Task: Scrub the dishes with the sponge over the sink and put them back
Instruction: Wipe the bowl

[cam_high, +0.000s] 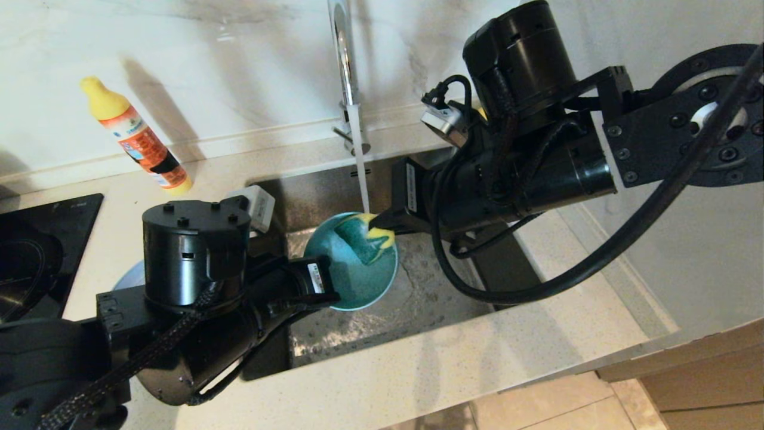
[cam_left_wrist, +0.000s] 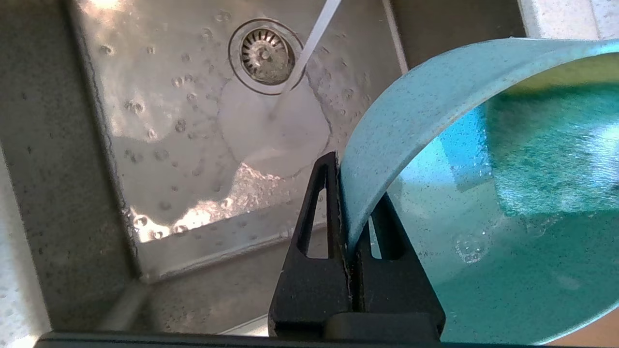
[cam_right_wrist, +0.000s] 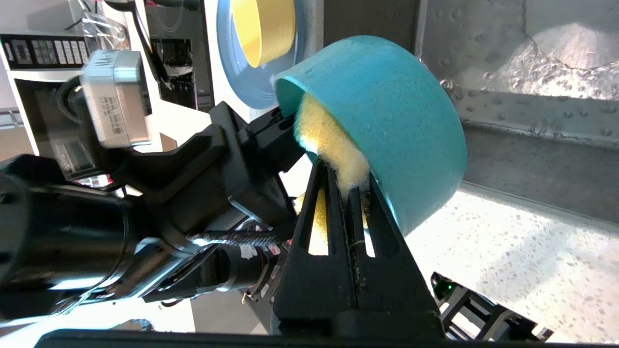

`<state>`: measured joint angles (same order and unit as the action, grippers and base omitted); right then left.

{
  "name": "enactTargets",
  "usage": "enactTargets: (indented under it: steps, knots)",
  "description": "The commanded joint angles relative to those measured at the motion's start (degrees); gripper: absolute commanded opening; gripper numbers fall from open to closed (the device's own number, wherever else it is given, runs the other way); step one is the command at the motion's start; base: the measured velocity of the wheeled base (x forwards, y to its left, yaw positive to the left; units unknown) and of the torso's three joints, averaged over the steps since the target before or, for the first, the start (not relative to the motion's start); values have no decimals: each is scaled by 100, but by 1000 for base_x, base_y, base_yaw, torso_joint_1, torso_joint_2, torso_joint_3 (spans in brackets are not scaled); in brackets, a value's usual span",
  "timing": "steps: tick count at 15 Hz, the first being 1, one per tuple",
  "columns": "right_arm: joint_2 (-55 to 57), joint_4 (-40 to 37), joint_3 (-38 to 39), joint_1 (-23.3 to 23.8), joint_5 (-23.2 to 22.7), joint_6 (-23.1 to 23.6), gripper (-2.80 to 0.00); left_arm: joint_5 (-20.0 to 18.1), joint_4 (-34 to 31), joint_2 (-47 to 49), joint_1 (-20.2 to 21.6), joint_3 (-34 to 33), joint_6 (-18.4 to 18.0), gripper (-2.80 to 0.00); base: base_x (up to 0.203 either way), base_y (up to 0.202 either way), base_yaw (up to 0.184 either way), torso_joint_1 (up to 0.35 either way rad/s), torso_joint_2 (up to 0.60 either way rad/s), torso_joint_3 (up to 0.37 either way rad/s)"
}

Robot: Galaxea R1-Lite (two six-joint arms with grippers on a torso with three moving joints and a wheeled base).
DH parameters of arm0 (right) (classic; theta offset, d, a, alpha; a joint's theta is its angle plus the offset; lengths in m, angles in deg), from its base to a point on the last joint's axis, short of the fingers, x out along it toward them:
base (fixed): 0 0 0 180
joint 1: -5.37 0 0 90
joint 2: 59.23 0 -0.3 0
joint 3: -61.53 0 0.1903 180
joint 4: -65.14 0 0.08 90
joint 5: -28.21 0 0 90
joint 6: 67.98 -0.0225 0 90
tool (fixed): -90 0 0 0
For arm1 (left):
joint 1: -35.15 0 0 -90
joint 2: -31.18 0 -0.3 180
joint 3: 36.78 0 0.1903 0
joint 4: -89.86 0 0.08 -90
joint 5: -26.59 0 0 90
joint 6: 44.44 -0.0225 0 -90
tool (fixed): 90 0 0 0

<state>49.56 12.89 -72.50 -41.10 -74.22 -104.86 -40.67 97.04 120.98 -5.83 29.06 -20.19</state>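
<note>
Teal-blue matte bowl (cam_high: 352,263) hangs tilted over the brushed steel sink (cam_high: 418,298), its open mouth turned toward the head camera. The left gripper (cam_high: 331,297) is clamped on the bowl's rim at about 7 o'clock, one finger inside the wall and one outside; the left wrist view shows the rim (cam_left_wrist: 387,145) pinched tight between them. The right gripper (cam_high: 377,224) comes in from 3 o'clock and is pinched together on the small yellow and dark green sponge (cam_high: 364,237), which lies against the bowl's inside near its 1 o'clock edge, green face toward the head camera. In the right wrist view the yellow foam (cam_right_wrist: 331,145) bulges out between the black fingers (cam_right_wrist: 321,212) and presses against the bowl's inner wall.

A thin stream of water (cam_high: 360,167) falls from the tall chrome tap (cam_high: 345,65) at 12 o'clock, passing behind the bowl and landing on the sink floor by the drain. The sink floor around the round strainer drain (cam_left_wrist: 263,53) is wet. On the counter at 10 o'clock stands an orange bottle with a yellow cap (cam_high: 134,134). The yellow-green bowl (cam_right_wrist: 263,26) sits on the grey-blue plate (cam_right_wrist: 232,72) beside the sink.
</note>
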Motion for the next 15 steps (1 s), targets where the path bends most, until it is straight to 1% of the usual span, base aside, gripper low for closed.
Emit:
enactTargets:
  steps: [1, 4, 13, 15]
  knots:
    - [-139, -57, 28, -11, -6, -30, -280, 28, 106, 95, 3, 20, 17, -280, 0, 0, 0, 0, 0, 0]
    - [-233, -108, 39, -8, -13, -30, -280, 63, 525, 200, 29, -37, 27, -280, 0, 0, 0, 0, 0, 0]
    - [-825, -267, 72, 2, -15, -30, -280, 72, 523, 335, 158, -13, 36, -280, 0, 0, 0, 0, 0, 0]
    - [-962, -277, 65, 15, -7, -28, -280, 73, 530, 429, 269, 7, 36, -280, 0, 0, 0, 0, 0, 0]
